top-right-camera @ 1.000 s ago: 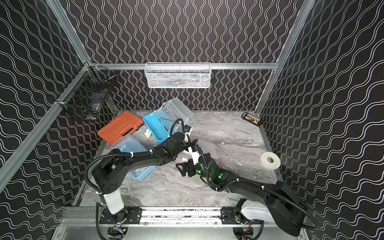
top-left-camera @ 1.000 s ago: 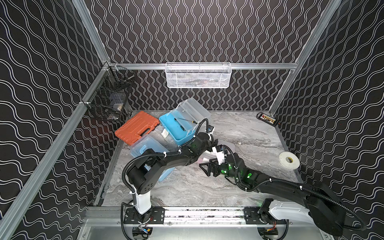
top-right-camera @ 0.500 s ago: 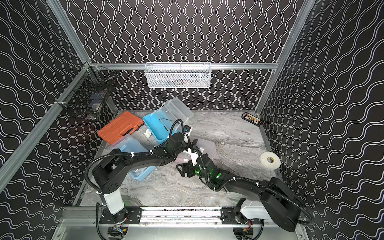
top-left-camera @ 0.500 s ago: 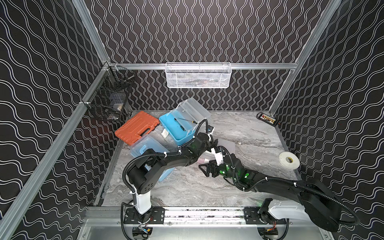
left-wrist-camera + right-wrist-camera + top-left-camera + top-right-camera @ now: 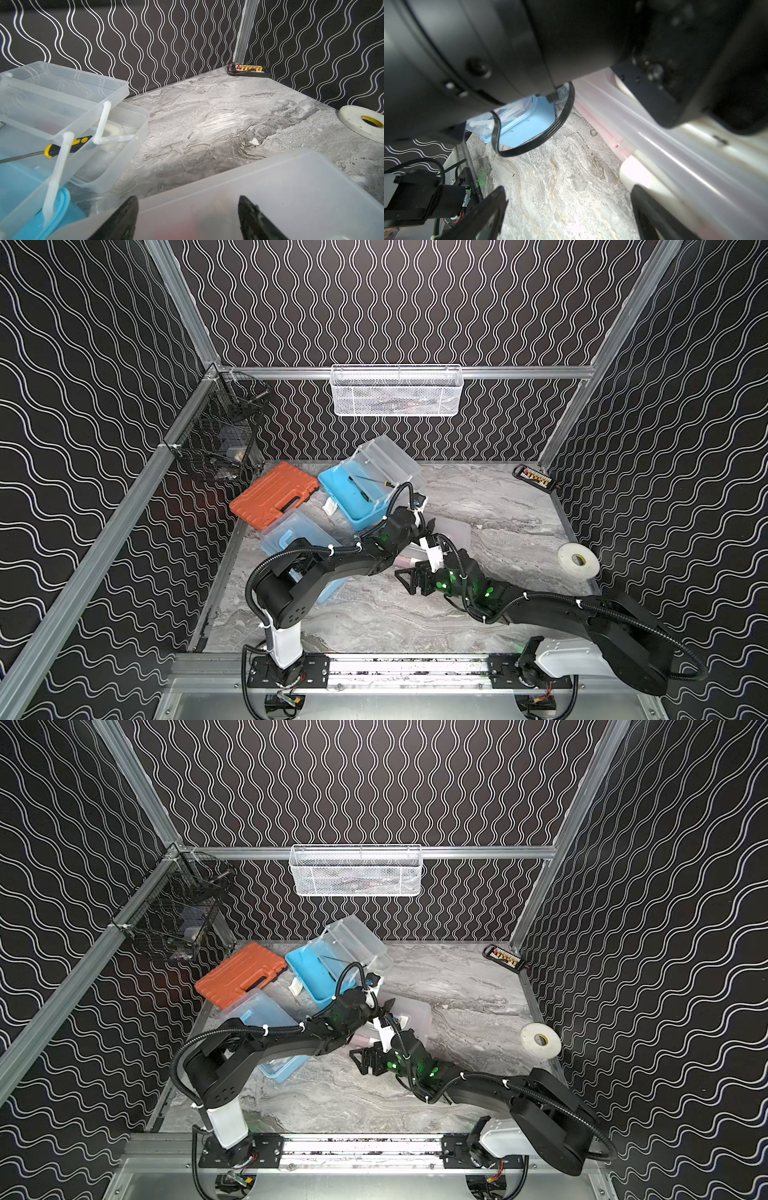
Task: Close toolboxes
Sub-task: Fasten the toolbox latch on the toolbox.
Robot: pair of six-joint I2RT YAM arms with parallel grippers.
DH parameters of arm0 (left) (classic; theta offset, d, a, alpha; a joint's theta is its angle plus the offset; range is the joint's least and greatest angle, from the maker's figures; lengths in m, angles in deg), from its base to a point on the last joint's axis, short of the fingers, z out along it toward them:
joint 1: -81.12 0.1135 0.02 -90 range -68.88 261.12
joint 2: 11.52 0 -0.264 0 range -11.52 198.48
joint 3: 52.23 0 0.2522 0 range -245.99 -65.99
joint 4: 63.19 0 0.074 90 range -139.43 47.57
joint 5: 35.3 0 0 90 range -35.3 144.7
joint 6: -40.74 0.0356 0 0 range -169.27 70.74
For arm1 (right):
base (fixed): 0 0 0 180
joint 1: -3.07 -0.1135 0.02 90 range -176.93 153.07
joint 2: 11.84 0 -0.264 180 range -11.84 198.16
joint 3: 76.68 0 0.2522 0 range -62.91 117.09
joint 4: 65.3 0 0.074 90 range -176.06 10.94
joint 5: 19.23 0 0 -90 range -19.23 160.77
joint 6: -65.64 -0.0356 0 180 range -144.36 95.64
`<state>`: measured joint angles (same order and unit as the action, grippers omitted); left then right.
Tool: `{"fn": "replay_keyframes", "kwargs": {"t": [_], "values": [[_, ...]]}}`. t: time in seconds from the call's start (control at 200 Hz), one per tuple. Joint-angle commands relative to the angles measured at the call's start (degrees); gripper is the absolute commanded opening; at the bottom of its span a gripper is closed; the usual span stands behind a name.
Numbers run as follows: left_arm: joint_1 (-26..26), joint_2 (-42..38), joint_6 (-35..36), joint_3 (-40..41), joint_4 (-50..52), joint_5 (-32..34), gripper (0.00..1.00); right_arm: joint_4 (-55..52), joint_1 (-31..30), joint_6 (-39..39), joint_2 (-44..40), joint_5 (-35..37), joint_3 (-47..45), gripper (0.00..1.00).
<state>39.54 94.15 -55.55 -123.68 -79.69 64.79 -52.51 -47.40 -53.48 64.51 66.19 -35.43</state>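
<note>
Pink plastic toolbox [image 5: 451,531] with clear translucent lid [image 5: 270,187] sitting mid-table, just in front of the open light blue plastic toolbox [image 5: 353,493]. Poising the left gripper [image 5: 188,200] over that lid, jaws spread, clasping nothing; contact hard to tell. Holding the right gripper [image 5: 569,193] low beside the pink base [image 5: 405,561], jaws wide, empty. Likely pressing the lid shut: pushing straight down near the front edge, bracing the base against sliding.
</note>
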Motion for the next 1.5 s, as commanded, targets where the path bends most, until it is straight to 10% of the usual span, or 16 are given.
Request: {"fn": "replay_keyframes", "kwargs": {"t": [0.0,0.686,1.136,1.497], "values": [[-0.04,1.26,-4.18,1.62,21.56,-4.04,0.79,-5.79,0.45,-0.27,1.72,7.76,-0.24,0.95],[0.01,1.83,-3.91,1.31,21.48,-4.52,0.79,-5.57,0.73,-1.98,0.18,9.94,0.03,0.96],[0.04,1.91,-4.22,1.35,20.94,-4.72,0.78,-24.40,0.82,-8.41,-9.54,10.04,5.82,0.99],[0.09,1.84,-4.08,1.00,21.21,-4.72,0.79,-14.14,-0.65,-10.35,-8.54,2.00,0.49,0.98]]}}
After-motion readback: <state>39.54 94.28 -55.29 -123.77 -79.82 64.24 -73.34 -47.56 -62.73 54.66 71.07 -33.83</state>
